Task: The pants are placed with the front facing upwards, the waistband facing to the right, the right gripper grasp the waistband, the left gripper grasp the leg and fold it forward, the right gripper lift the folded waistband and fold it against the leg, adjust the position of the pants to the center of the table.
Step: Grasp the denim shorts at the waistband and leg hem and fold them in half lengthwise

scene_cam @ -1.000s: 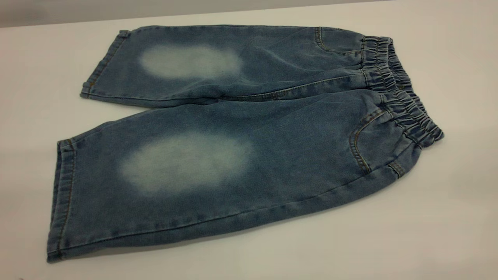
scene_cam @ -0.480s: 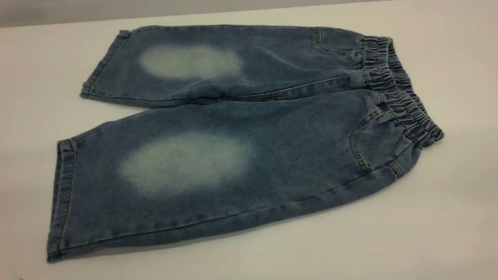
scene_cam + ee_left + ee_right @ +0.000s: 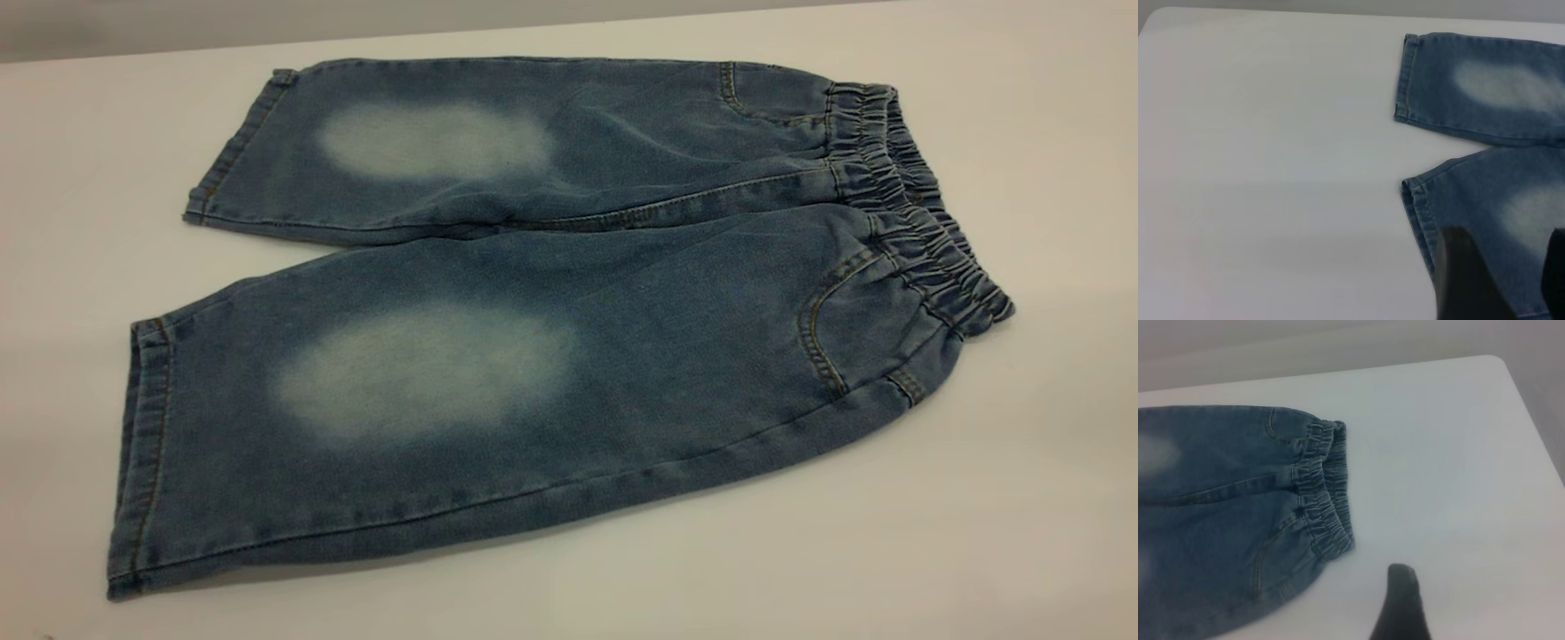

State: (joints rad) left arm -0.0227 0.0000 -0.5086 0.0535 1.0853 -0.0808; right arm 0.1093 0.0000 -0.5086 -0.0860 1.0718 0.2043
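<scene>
Left tool [image 3: 1508, 280]: two dark, blurred fingers [image 3: 1468, 280] show in the left wrist view; one is broad with a rounded top, the other only a sliver.
Right tool [image 3: 1402, 603]: one dark, matte finger with a rounded tip shows.
Markings, cables, screws: cannot tell.

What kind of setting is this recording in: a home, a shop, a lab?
Probably a lab or test bench, not a home: a bare white table holds only child's denim pants laid flat, and a plain grey wall runs behind, with no household clutter.

Soft even overhead light, faint shadows under the pants [image 3: 533, 293] — wrist views hazy, fingers [image 3: 1401, 607] blurred
</scene>
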